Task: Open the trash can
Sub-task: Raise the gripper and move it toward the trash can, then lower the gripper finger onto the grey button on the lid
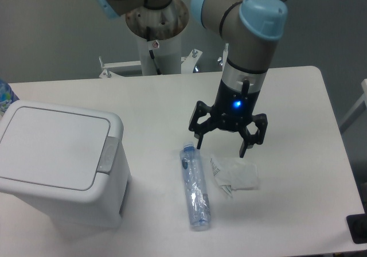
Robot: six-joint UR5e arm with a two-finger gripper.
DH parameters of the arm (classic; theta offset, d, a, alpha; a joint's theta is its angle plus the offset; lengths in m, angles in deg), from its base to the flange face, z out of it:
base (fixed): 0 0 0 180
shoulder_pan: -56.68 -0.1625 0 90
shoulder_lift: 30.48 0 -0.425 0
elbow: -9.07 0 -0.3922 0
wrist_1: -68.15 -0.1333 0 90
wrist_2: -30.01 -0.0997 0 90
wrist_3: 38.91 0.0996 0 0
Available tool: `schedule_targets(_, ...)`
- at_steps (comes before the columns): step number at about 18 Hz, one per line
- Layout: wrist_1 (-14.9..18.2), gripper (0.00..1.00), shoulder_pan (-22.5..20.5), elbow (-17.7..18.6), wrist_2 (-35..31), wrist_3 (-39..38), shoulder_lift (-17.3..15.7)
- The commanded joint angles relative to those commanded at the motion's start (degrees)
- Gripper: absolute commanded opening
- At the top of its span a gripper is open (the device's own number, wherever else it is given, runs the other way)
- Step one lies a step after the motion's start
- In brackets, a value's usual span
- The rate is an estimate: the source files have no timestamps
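We see the trash can [54, 165] at the table's [298, 96] left edge, its flat lid [50, 145] closed and the grey tab [108, 155] on the lid's right side. The gripper [223, 145] hangs over mid-table, well apart from the can, fingers spread wide and holding nothing; a blue light glows on its wrist. Below it lie a clear bottle [195, 186] and, just right of that, a crumpled wrapper [235, 175].
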Motion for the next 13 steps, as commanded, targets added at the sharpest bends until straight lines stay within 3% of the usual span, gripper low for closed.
schedule_targets(13,-0.09,1.00,5.80,0.96,6.16,-7.65,-2.73)
